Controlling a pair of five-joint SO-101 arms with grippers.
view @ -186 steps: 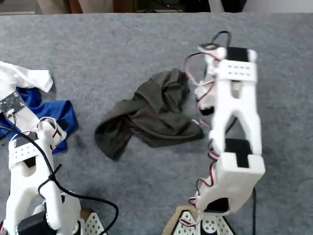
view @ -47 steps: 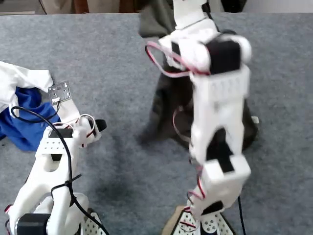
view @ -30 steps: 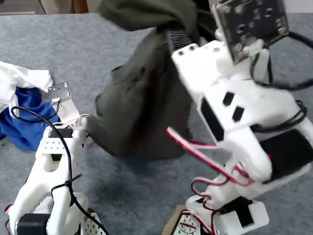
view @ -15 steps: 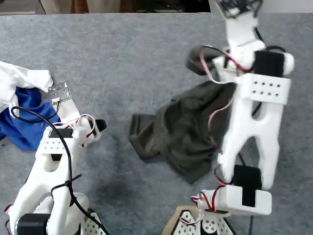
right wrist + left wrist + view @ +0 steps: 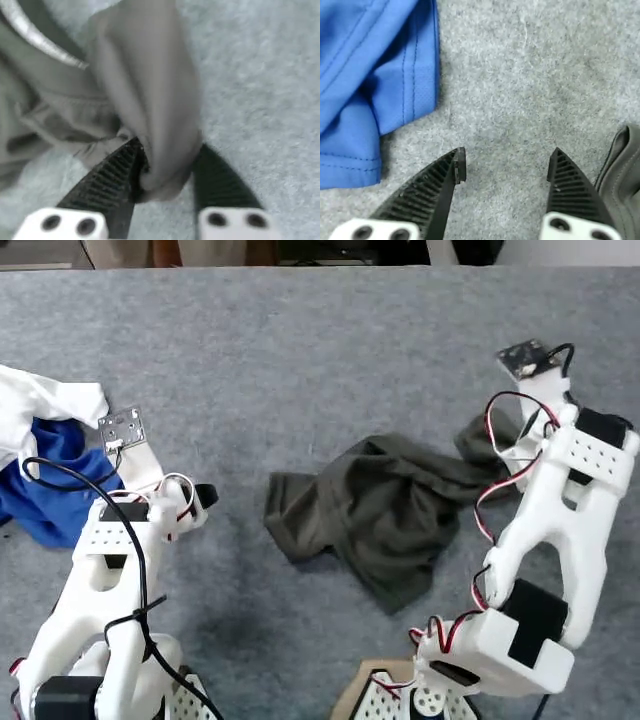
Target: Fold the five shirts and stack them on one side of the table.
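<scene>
Right pincer point(image 5: 166, 161) pinches dark olive shirt point(image 5: 142, 90) — left pincer point(image 5: 507, 165) gapes wide.

Crumpled olive shirt point(image 5: 380, 515) centre, blue shirt point(image 5: 30, 510) left

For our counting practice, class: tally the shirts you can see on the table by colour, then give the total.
White shirt: 1
Blue shirt: 1
Dark olive shirt: 1
Total: 3

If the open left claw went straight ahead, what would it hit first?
Likely the left gripper meets bare grey felt tabletop, between the blue shirt and the dark olive shirt; depth is unclear.
</scene>
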